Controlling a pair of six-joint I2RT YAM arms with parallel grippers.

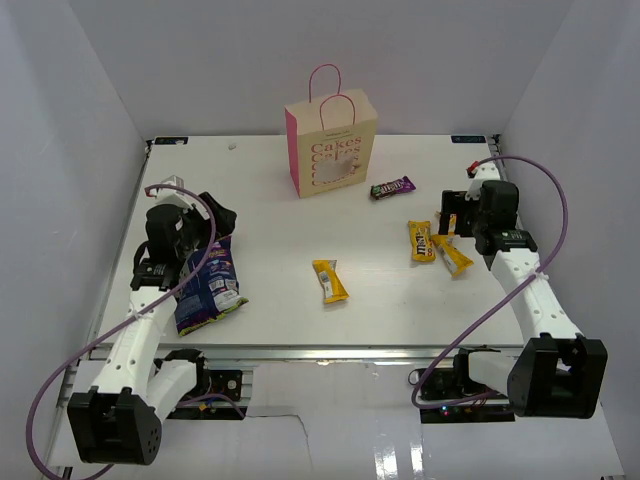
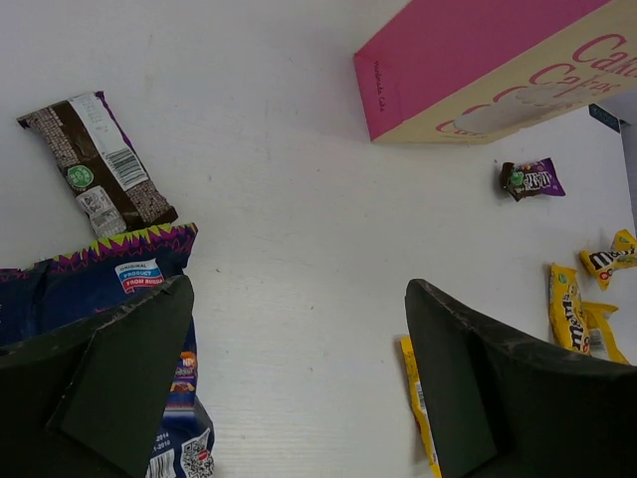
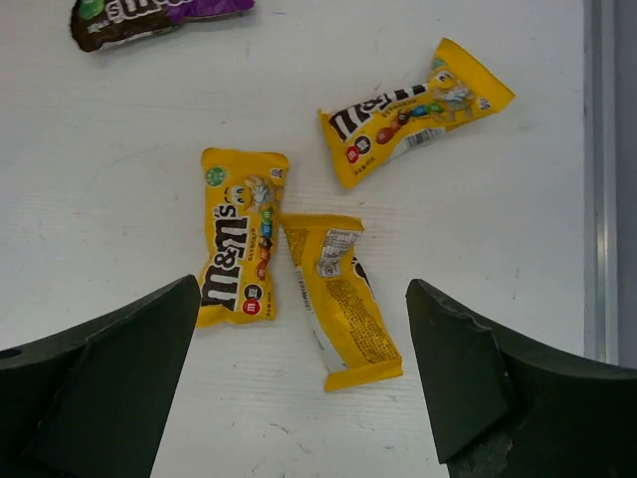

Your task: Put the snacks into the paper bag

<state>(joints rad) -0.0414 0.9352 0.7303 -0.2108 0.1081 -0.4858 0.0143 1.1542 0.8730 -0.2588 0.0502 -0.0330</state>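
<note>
The tan paper bag (image 1: 330,145) with a pink side stands upright at the back middle; it also shows in the left wrist view (image 2: 478,70). The blue-purple chip bag (image 1: 207,285) lies flat at the left, partly under my open left gripper (image 1: 218,215), which is empty (image 2: 299,299). A brown packet (image 2: 100,164) lies beyond the chip bag (image 2: 109,279). The dark candy bar (image 1: 392,187) lies right of the paper bag. Several yellow packets lie flat: one at the middle (image 1: 330,281), the others (image 1: 421,240) at the right. My right gripper (image 1: 453,212) is open above them (image 3: 304,287), over one packet (image 3: 343,299).
White walls close the table on three sides. A metal rail (image 3: 597,199) runs along the right table edge, close to the yellow packets. Purple cables loop beside both arms.
</note>
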